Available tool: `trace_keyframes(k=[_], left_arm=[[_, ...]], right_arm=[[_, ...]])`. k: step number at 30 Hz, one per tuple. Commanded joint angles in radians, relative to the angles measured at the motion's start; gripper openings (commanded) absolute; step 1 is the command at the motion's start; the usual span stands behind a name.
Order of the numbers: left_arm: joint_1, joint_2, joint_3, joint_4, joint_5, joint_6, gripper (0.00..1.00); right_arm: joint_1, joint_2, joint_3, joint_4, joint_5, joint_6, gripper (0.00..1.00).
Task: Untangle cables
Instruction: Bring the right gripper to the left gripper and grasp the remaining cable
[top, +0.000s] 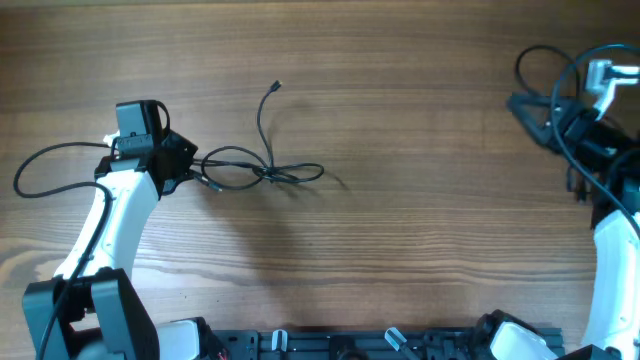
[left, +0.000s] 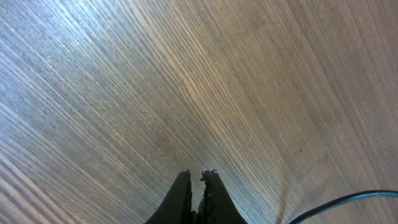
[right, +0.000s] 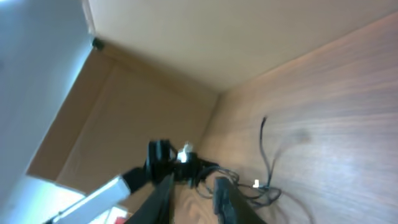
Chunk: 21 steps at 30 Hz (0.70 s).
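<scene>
The cables (top: 265, 171) lie on the table left of centre as thin black loops crossed at a small knot. One loose strand runs up to a plug end (top: 277, 87). My left gripper (top: 198, 172) sits at the left end of the loops. In the left wrist view its fingers (left: 198, 176) are shut with only a sliver of gap and a cable is held between them. My right gripper (top: 522, 103) is far off at the right edge, raised. In the right wrist view its fingers (right: 194, 186) are open and empty, and the cables (right: 268, 186) show far beyond them.
Thicker black wires curl from the arm bases at the far left (top: 40, 160) and top right (top: 545, 60). A dark cord (left: 348, 202) crosses the lower right corner of the left wrist view. A cardboard wall (right: 161, 37) stands beyond the table's far edge.
</scene>
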Motion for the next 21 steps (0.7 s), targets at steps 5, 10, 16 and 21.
trace_keyframes(k=[5,10,16,21], left_arm=[[0.007,0.005,-0.006,0.029,0.068,0.033,0.04],[0.007,0.005,-0.006,0.129,0.497,0.351,0.04],[0.007,0.005,-0.006,0.136,0.575,0.396,0.04],[0.007,0.005,-0.006,0.136,0.578,0.396,0.04]], right_arm=[[0.568,0.007,-0.001,-0.123,0.521,-0.25,0.67],[0.901,0.083,-0.001,-0.034,0.808,-0.144,0.71],[1.032,0.333,-0.001,0.162,0.634,0.138,0.73],[1.133,0.579,-0.001,0.61,0.418,0.492,0.78]])
